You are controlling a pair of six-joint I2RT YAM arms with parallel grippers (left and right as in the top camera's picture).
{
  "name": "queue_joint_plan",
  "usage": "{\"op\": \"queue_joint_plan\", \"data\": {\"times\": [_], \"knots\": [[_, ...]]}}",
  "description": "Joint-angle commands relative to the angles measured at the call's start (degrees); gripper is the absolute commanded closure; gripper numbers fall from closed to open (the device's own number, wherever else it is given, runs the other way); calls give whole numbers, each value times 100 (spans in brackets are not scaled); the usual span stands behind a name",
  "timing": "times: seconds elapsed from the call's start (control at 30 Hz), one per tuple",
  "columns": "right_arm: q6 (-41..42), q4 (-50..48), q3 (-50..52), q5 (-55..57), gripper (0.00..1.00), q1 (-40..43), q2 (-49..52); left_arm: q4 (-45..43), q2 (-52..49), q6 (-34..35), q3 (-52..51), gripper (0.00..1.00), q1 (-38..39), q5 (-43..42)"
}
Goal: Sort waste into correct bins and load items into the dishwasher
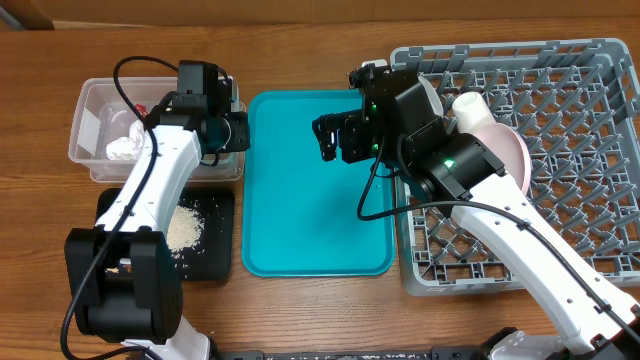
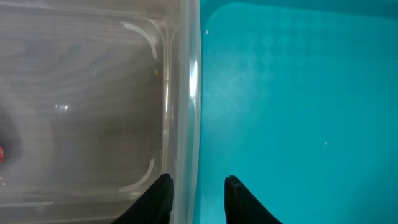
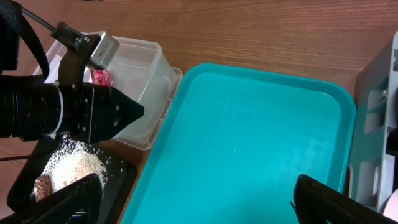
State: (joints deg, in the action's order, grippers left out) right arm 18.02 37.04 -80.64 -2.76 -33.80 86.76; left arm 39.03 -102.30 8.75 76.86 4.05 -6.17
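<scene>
Some rice (image 1: pixel 183 228), black tray (image 1: pixel 218 262), clear tub (image 1: pixel 88 108)

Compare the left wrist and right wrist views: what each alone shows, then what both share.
Left wrist only: the wall of the clear rectangular plastic tub passing between the tips of the open left claw. Right wrist only: whitish rice-like grains on the shallow black rectangular tray, and the grey plastic dish rack. Both: that tub and the flat teal tray.
</scene>
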Motion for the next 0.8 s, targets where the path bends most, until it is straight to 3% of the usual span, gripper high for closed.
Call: {"op": "queue_joint_plan", "data": {"times": [0.0,0.33,0.77], "knots": [[46,-31,-138,-35,0,7,15,55,-138,-105,125,70,57,81],[46,-31,-138,-35,0,7,15,-26,-164,-57,155,73,269,144],[46,-31,-138,-35,0,7,15,157,-162,-42,455,70,315,350]]}}
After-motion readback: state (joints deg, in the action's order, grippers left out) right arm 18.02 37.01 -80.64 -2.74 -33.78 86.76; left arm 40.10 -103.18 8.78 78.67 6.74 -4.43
